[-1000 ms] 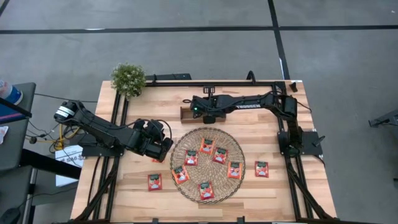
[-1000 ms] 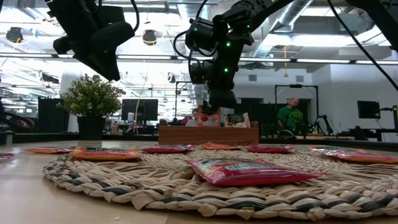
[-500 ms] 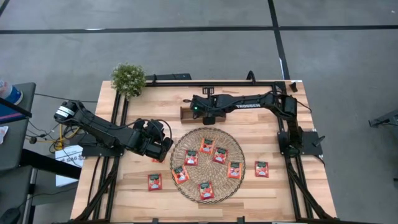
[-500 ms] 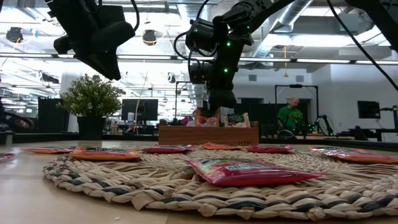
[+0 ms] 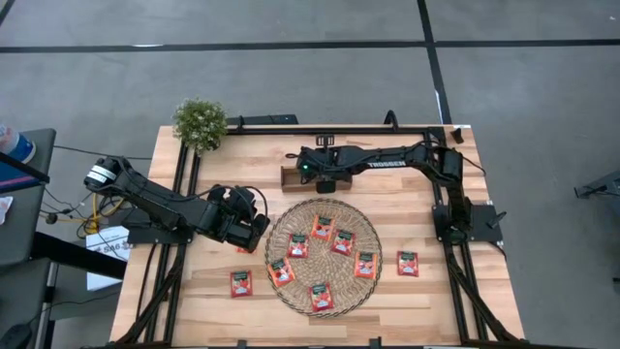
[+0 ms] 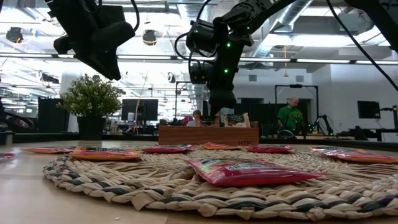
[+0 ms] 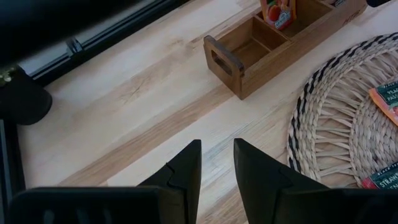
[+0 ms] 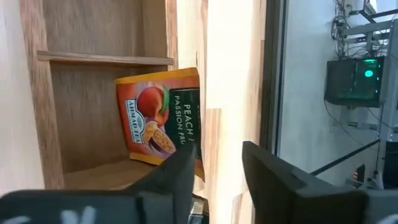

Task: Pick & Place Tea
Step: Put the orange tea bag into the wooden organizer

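Right fingers (image 8: 214,171) parted above tea sachet (image 8: 163,121) in wooden tray (image 8: 93,59), left fingers (image 7: 216,171) narrowly apart, empty

The right arm reaches across the upper middle of the high view, its pincer (image 5: 324,181) pointing down with fingers parted. The left arm lies folded at the left, its pincer (image 5: 254,221) slightly parted.

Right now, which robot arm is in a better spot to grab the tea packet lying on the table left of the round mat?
Probably the left. The left gripper hangs beside the mat, close to that packet. The right gripper is away over the wooden tray, where a peach packet sits.
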Motion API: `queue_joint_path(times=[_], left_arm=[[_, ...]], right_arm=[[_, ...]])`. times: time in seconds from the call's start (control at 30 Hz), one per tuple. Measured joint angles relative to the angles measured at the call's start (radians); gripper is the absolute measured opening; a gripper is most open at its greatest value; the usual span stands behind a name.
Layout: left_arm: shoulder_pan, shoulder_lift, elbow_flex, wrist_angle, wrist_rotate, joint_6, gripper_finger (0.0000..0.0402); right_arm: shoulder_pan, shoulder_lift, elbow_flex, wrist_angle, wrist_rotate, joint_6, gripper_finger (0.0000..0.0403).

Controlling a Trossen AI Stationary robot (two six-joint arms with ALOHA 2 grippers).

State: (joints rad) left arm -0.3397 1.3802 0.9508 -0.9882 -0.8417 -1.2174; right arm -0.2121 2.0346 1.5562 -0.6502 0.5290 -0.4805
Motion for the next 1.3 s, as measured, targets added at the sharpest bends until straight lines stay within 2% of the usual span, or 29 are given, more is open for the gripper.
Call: queue_joint_path(times=[0.17, 0.23, 0.37, 0.47, 0.5, 0.67, 0.77, 0.97, 1.13, 1.3], left_arm=[[0.0, 0.0, 0.0, 0.0, 0.0, 0.017, 0.0087], [0.0, 0.0, 0.0, -0.001, 0.0, 0.017, 0.0087], [0.0, 0.0, 0.0, -0.005, 0.0, 0.017, 0.0087], [0.0, 0.001, 0.0, -0.009, 0.0, 0.008, 0.0087], [0.0, 0.001, 0.0, -0.013, 0.0, 0.001, 0.0087], [0.0, 0.001, -0.001, -0.019, 0.001, -0.007, 0.0087], [0.0, 0.001, -0.001, -0.021, 0.006, -0.009, 0.0087], [-0.002, 0.001, -0.001, -0.023, 0.028, -0.009, 0.0087], [-0.002, 0.001, -0.001, -0.024, 0.029, -0.01, 0.0087], [-0.002, 0.007, -0.001, -0.026, 0.029, -0.01, 0.0087]], right_arm=[[0.019, -0.016, 0.002, -0.026, 0.124, -0.019, 0.016], [0.036, -0.034, 0.008, -0.099, 0.165, -0.025, 0.0164], [0.084, -0.076, 0.048, -0.267, 0.145, -0.008, 0.0163], [0.124, -0.127, 0.066, -0.354, 0.031, 0.05, 0.016], [0.136, -0.152, 0.063, -0.397, -0.034, 0.075, 0.0159], [0.155, -0.248, 0.032, -0.389, -0.437, 0.197, 0.0157], [0.152, -0.266, 0.021, -0.435, -0.568, 0.256, 0.0157], [0.174, -0.264, 0.009, -0.64, -0.688, 0.272, 0.0155], [0.243, -0.289, -0.121, -0.604, -0.814, 0.287, 0.0151], [0.322, -0.33, -0.279, -0.469, -0.794, 0.355, 0.0142]])
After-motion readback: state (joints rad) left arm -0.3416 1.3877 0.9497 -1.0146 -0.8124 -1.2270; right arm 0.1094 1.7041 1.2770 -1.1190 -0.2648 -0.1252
